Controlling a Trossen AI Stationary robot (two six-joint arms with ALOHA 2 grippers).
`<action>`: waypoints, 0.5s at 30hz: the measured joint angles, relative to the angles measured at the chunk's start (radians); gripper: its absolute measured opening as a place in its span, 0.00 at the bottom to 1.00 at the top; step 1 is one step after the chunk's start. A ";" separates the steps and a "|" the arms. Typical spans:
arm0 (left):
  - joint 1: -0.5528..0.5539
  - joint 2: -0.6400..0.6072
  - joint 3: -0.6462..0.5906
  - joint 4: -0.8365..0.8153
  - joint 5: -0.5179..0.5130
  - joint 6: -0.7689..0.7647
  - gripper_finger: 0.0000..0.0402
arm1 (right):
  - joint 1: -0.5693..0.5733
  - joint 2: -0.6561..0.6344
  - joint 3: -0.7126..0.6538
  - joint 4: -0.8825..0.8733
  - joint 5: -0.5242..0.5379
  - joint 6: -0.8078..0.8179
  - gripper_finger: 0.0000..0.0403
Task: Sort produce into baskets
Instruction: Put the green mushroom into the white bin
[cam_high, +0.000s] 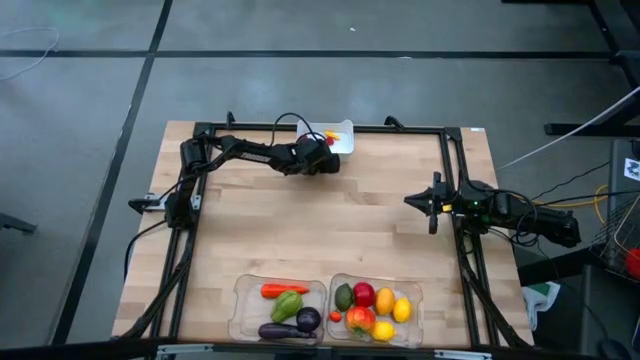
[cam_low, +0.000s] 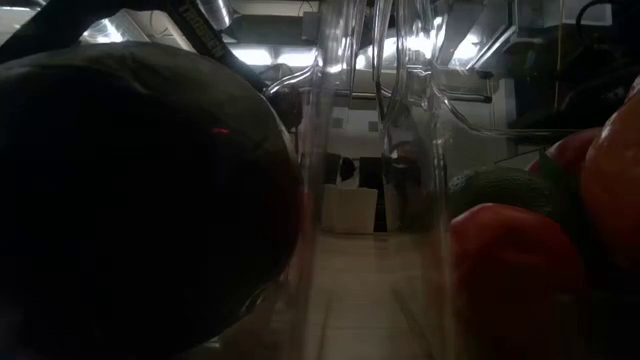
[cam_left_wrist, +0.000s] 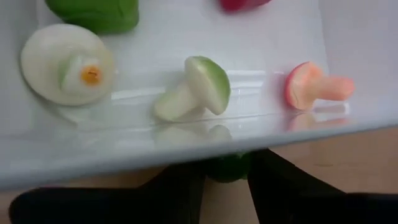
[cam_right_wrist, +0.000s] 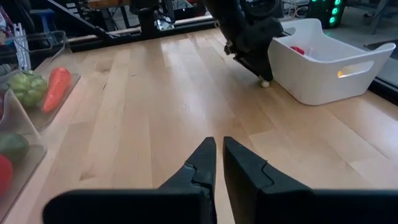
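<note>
- Clear plastic trays (cam_high: 278, 308) at the near edge already hold most produce: carrot, eggplant, lemons.
- White rectangular bin (cam_high: 335, 137), far side, keeps several small pieces.
- Left gripper (cam_left_wrist: 227, 180) beside the bin pinches a small green piece (cam_left_wrist: 227, 168).
- Right gripper (cam_right_wrist: 219, 163), closed and empty, waits right.

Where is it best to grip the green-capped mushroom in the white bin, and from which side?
The green-capped mushroom lies on its side on the floor of the white bin, pale stem exposed. Probably grip across that stem from straight above: the domed cap could slip, and the bin's walls block a level approach.
</note>
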 joint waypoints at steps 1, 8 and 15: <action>-0.002 0.000 0.000 0.001 0.000 0.002 0.25 | 0.000 0.000 0.000 -0.006 0.000 0.000 0.08; -0.009 -0.012 0.000 0.021 0.101 0.030 0.27 | 0.000 0.000 0.000 -0.016 0.000 0.000 0.08; -0.027 -0.061 0.000 0.100 0.209 0.031 0.28 | 0.000 0.000 0.000 -0.015 0.000 0.000 0.08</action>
